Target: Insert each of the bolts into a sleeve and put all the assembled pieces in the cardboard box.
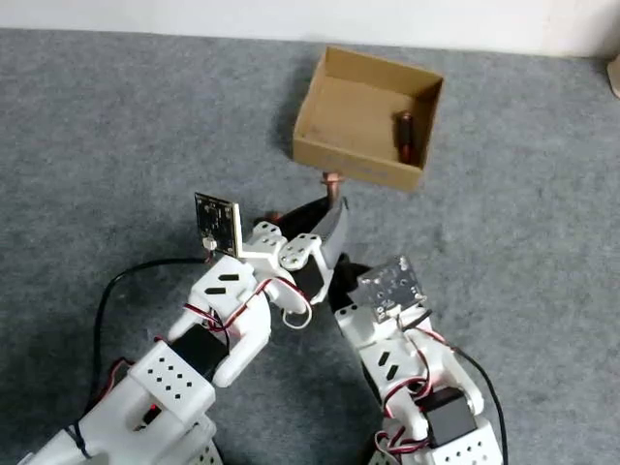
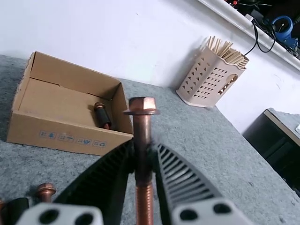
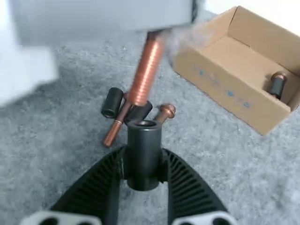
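The left hand [image 2: 144, 149] clenched a bolt [image 2: 141, 117] upright just in front of the cardboard box [image 1: 358, 167]. The right hand [image 3: 143, 153] gripped a sleeve [image 3: 143, 136] farther from the box. One assembled piece [image 1: 405, 138] lay inside the box.

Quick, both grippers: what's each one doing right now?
Left gripper: shut on a bolt.
Right gripper: shut on a sleeve.
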`<state>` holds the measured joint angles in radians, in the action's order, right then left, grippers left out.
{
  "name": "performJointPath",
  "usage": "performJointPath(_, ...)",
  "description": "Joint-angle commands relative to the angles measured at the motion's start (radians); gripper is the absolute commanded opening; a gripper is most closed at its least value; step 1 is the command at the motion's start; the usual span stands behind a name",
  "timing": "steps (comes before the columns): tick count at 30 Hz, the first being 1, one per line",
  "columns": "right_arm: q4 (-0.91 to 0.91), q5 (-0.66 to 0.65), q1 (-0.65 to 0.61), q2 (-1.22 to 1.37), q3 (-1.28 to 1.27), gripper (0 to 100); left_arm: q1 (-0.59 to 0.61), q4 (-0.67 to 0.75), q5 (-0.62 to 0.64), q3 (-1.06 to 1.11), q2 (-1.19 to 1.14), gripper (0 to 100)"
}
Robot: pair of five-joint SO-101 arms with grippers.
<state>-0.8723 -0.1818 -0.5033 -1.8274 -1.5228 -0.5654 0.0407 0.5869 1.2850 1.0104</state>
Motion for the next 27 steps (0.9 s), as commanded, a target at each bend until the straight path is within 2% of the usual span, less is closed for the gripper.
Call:
performJointPath(1,-0.002,-0.006,-0.013,-0.008,0.054,0.5,-0.010,-0.002,0.003,-0.038,-0.002,0)
performJointPath(15,-0.002,-0.009,-0.015,-0.008,0.054,0.5,-0.028,-0.002,0.005,-0.022,-0.002,0)
performJointPath(19,-0.004,-0.009,-0.015,-0.010,0.056,0.5,-0.024,0.003,0.064,-0.010,-0.004,0)
performJointPath(27,-0.044,-0.009,-0.012,-0.010,0.105,0.5,-0.027,-0.002,0.069,0.004,-0.004,0)
